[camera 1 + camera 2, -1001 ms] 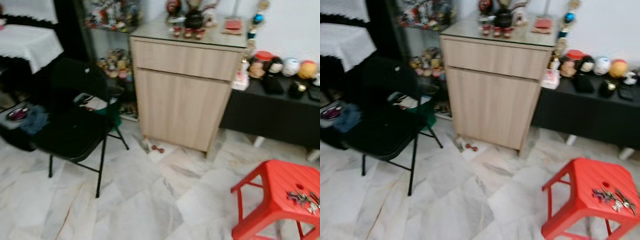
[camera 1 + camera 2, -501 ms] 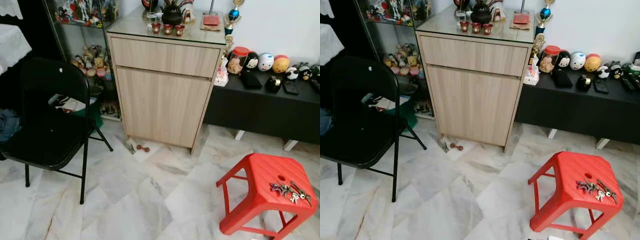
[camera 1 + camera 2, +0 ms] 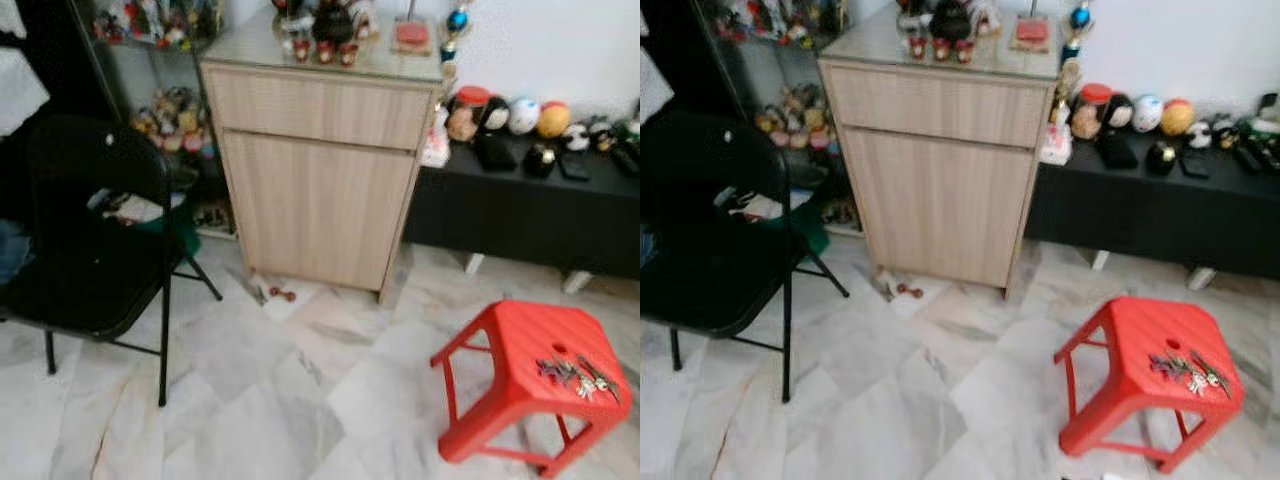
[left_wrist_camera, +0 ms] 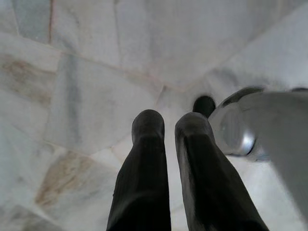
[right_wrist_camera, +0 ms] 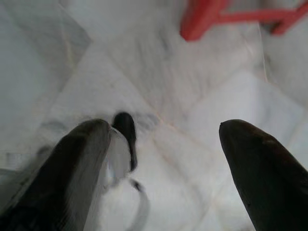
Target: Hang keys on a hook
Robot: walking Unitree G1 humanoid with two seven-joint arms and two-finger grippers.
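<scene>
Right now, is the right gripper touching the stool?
Apart. In the right wrist view, the right gripper hangs open above marble floor, and the red stool sits well beyond its fingertips, with bare floor between them.

light: even, bright indoor | eye views: soft motion blur | wrist views: blurred, floor (image 4: 86, 72) washed pale

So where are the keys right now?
The keys lie on top of the red stool, near its right edge, on the robot's right in the head views. The stool stands on the marble floor before the black bench.
</scene>
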